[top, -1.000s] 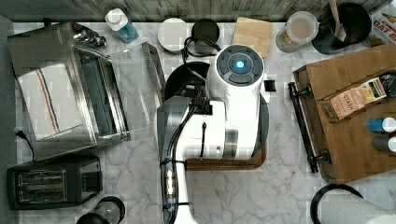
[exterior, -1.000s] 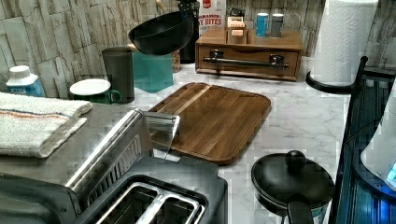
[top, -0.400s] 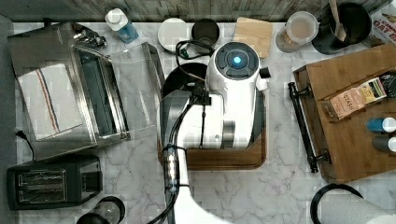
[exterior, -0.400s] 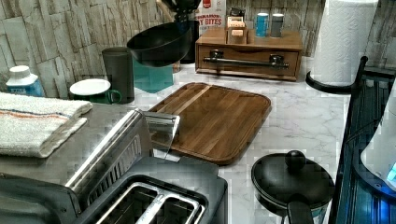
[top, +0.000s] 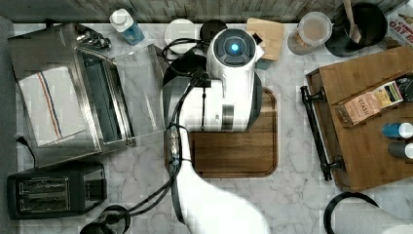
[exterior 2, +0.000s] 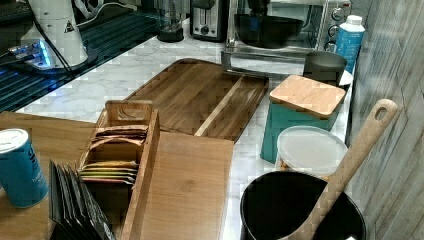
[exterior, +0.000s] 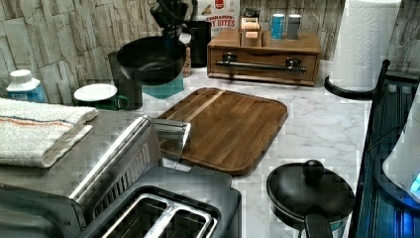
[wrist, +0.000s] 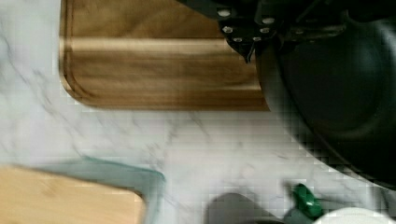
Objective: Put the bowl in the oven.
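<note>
The black bowl (exterior: 151, 59) hangs in the air near the stone wall, above the dark tumbler (exterior: 126, 87). My gripper (exterior: 172, 32) comes down from above and is shut on the bowl's rim. In the wrist view the bowl (wrist: 345, 88) is beside my gripper (wrist: 254, 44), over marble and the cutting board's corner. The stainless oven (top: 63, 97) stands at the top view's left with its glass door (top: 141, 92) folded down. In the right view the bowl (exterior 2: 267, 27) floats in front of the oven (exterior 2: 320, 17).
A wooden cutting board (exterior: 225, 126) lies mid-counter. A teal canister (exterior 2: 300, 117), a white-lidded green mug (exterior: 96, 94) and a blue bottle (top: 125, 25) stand by the wall. A black toaster (top: 53, 187) sits beside the oven. A wooden tea box (top: 363, 114) is at the top view's right.
The gripper has carried the bowl lower and towards the left view's left, closer to the tumbler and the oven side. In the top view the arm has shifted towards the back wall.
</note>
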Controlling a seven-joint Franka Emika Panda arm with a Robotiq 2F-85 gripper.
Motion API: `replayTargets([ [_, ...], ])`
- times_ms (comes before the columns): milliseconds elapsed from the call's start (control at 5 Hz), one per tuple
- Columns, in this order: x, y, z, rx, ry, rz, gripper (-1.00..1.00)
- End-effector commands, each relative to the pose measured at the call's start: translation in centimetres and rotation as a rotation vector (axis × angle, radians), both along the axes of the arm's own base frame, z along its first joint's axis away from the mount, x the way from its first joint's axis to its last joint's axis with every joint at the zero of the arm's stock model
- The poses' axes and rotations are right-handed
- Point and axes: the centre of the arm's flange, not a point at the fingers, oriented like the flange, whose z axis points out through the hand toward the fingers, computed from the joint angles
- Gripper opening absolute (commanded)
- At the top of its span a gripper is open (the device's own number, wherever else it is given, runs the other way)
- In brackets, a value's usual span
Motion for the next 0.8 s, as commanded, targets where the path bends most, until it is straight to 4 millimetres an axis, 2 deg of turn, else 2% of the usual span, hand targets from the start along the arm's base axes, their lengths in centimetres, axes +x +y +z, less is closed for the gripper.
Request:
replayTargets([
  [200,4.3,18.0,10.0,0.014,-0.220,0.466,-1.00],
  [400,4.9,19.6,8.6,0.018,-0.184,0.498,-1.00],
  [800,5.0,23.2,4.3,0.161,-0.111,0.572,-1.00],
])
